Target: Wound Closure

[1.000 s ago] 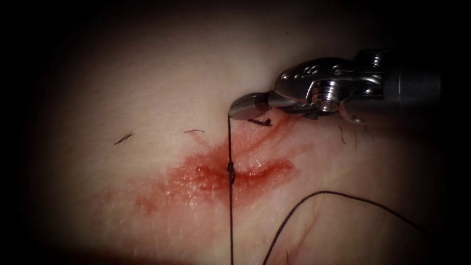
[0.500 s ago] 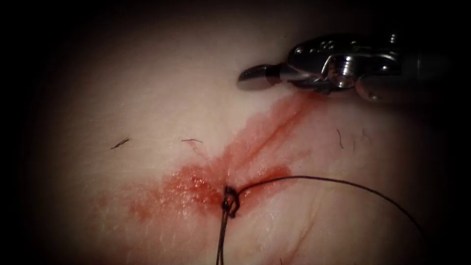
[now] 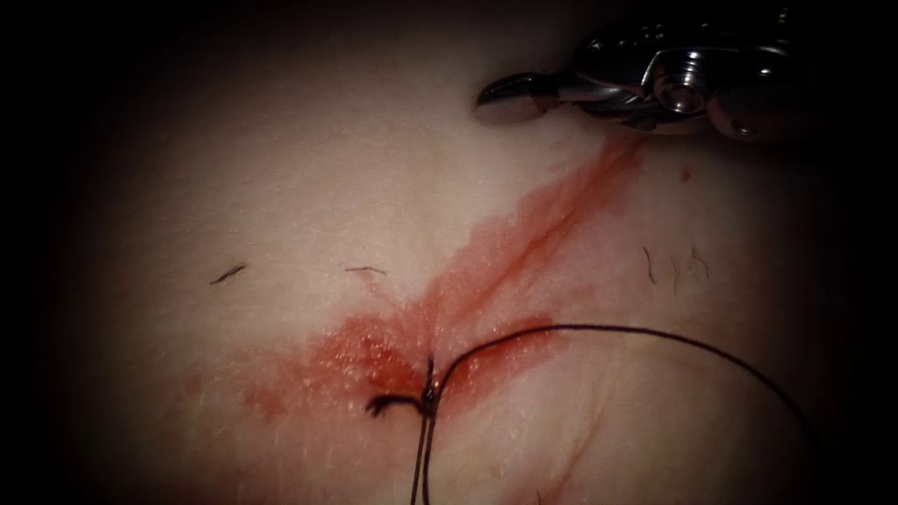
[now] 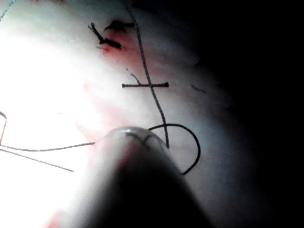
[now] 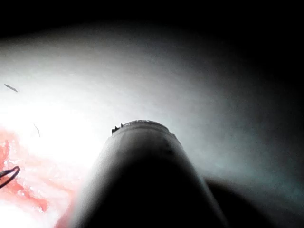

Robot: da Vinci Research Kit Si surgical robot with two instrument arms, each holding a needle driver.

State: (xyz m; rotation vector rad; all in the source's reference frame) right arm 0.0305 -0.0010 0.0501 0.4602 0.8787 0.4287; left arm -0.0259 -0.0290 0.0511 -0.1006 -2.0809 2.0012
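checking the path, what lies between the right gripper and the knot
In the endoscope view, a streak of red fluid on the tissue runs between the right gripper and the knot.

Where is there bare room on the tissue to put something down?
Bare tissue lies left of the red fluid, above two cut ends. Another patch sits right, between the fluid and the thread arc. It is crowded at the knot and near the right tool, which holds nothing.
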